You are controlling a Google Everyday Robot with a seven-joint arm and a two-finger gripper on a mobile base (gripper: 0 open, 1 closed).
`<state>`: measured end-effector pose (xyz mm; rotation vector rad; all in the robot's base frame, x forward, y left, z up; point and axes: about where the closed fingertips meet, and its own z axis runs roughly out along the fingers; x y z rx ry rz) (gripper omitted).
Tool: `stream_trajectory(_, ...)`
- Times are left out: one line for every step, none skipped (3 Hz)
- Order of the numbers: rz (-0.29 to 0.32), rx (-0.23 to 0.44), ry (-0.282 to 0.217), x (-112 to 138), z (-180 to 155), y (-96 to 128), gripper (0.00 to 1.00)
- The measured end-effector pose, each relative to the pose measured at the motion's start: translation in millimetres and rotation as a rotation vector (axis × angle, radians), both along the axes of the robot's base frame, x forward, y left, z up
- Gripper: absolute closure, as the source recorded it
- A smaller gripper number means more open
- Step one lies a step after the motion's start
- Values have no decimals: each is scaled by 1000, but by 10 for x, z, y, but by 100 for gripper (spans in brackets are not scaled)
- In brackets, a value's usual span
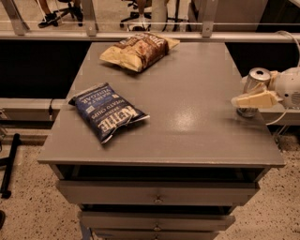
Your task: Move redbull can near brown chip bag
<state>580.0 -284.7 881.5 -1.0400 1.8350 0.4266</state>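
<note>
The gripper (251,97) is reaching in from the right edge of the frame, its arm cut off there, and a pale part of it is crossing in front of the redbull can (258,78), hiding the can's middle. Whether the jaws are spread around the can or pinching it cannot be told. The can is standing at the right edge of the grey worktop (187,93), with only its silver top and a dark sliver of its base showing. The brown chip bag (138,49) is lying at the far edge, well apart from the can, and a dark blue Kettle bag (108,112) is lying towards the near left. Drawers (157,192) are sitting beneath the worktop, above a speckled floor (28,211). A metal rail (140,35) is running behind, and chair bases (140,14) are showing beyond it, cut off at the top.
</note>
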Motion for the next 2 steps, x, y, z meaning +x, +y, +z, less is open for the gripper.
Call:
stream_trajectory(-9, 36, -49, 90, 220, -32, 80)
stream_trajectory(-22, 42, -131, 156, 784, -231, 100)
